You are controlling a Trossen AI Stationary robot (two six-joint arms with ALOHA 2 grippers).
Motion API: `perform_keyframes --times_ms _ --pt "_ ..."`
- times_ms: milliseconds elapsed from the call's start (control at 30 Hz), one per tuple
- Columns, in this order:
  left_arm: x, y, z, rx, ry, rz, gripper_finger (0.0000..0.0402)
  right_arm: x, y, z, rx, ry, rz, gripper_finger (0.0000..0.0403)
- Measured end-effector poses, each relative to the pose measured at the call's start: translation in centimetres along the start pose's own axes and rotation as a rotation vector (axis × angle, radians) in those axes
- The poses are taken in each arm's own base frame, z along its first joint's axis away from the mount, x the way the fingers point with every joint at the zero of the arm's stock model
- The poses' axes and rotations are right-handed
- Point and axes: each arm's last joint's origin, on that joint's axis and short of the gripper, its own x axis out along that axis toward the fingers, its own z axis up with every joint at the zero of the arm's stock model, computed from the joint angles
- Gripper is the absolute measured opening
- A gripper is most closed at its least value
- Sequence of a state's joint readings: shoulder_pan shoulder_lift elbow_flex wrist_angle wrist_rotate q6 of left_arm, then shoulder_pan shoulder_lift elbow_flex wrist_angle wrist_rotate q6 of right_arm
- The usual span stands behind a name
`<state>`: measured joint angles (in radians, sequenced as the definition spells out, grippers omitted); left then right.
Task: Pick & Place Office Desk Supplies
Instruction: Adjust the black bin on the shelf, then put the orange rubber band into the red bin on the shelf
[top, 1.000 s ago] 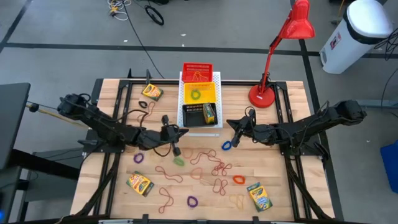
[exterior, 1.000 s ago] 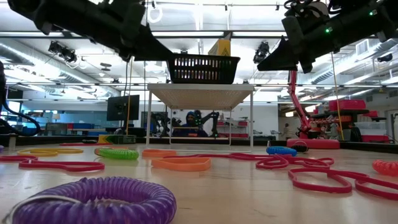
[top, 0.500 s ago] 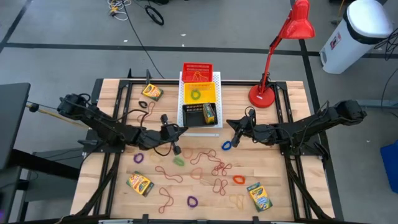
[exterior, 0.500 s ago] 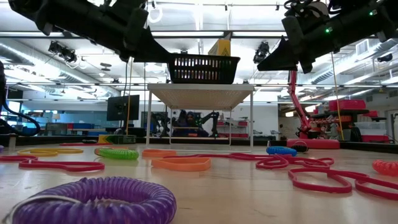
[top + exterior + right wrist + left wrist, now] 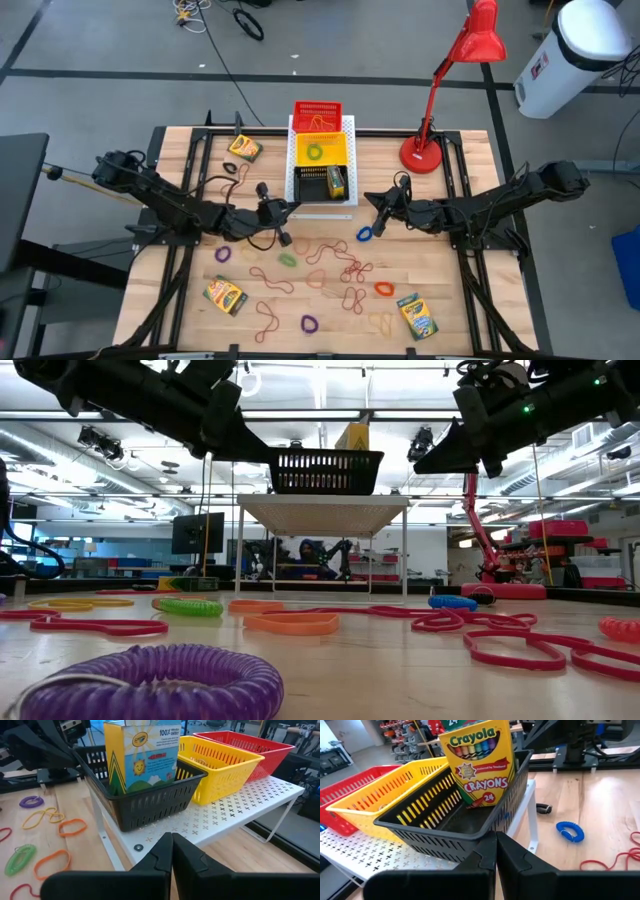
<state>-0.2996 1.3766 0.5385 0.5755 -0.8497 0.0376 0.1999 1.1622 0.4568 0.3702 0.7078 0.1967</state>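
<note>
In the low view both arms are cut off by the upper edge, and the thin reddish-brown rubber bands (image 5: 335, 270) tangle too closely to count. The yellow-and-green cardboard crayon box (image 5: 479, 762) standing in the black plastic mesh basket (image 5: 445, 827) reads "Crayola", "CRAYONS" and "24"; its other face shows "100%" in the right wrist view. Four such boxes show from above: that one, one at the far left (image 5: 243, 148), one at the near left (image 5: 225, 295) and one at the near right (image 5: 417, 315) of the wooden slatted surface (image 5: 180, 320). Three baskets sit on the white perforated board (image 5: 375, 865): black, yellow (image 5: 320, 150) holding a green elastic loop (image 5: 316, 152), and red (image 5: 317, 113). The left hand (image 5: 287, 210) and the right hand (image 5: 372, 208) hang beside the board's near corners, fingers closed together, empty. A blue coiled loop (image 5: 365, 235) lies under the right one.
</note>
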Motion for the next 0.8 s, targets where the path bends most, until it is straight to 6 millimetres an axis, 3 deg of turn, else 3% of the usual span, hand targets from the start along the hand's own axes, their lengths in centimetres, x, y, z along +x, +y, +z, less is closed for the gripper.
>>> perform_keyframes --times_ms 267,567,700,800 --pt "-0.7 -0.2 0.2 0.021 -0.005 -0.019 0.0008 0.0 0.1 0.0 0.006 0.006 0.026 0.0011" --pt "-3.9 -1.5 0.1 0.100 0.035 -0.188 0.0008 0.0 0.2 0.0 0.207 0.014 0.057 0.0011" --pt "-5.8 -2.8 -0.8 0.176 0.093 -0.370 0.0008 -0.5 1.0 -0.6 0.063 0.054 0.180 0.0010" --pt "-6.8 -3.4 -1.7 0.135 0.175 -0.478 0.0008 -1.4 1.7 -1.8 0.018 0.077 0.225 0.0005"
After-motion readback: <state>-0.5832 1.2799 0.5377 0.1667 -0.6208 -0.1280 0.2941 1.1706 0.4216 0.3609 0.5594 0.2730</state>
